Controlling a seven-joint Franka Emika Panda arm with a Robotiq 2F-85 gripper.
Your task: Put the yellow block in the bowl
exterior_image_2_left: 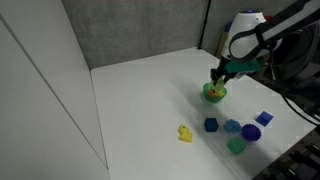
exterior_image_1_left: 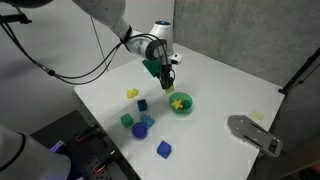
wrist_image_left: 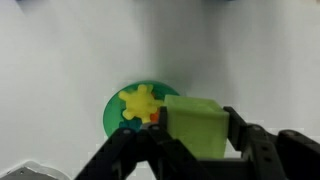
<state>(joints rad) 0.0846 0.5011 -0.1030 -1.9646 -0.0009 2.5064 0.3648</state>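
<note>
In the wrist view my gripper (wrist_image_left: 195, 130) is shut on the yellow block (wrist_image_left: 197, 124), a yellow-lime cube held between the black fingers. The green bowl (wrist_image_left: 115, 112) lies just below and to the left of the block, with a yellow star-like piece (wrist_image_left: 139, 101) inside it. In both exterior views the gripper (exterior_image_1_left: 166, 76) (exterior_image_2_left: 219, 77) hangs just above the bowl (exterior_image_1_left: 180, 103) (exterior_image_2_left: 214, 93). The block is barely visible in those views.
On the white table (exterior_image_1_left: 220, 80) lie a flat bright yellow piece (exterior_image_1_left: 132, 93) (exterior_image_2_left: 185, 133), several blue and teal blocks (exterior_image_1_left: 140, 122) (exterior_image_2_left: 235, 128), and a blue cube (exterior_image_1_left: 164, 149) (exterior_image_2_left: 264, 118). A grey device (exterior_image_1_left: 252, 130) sits near the table's edge.
</note>
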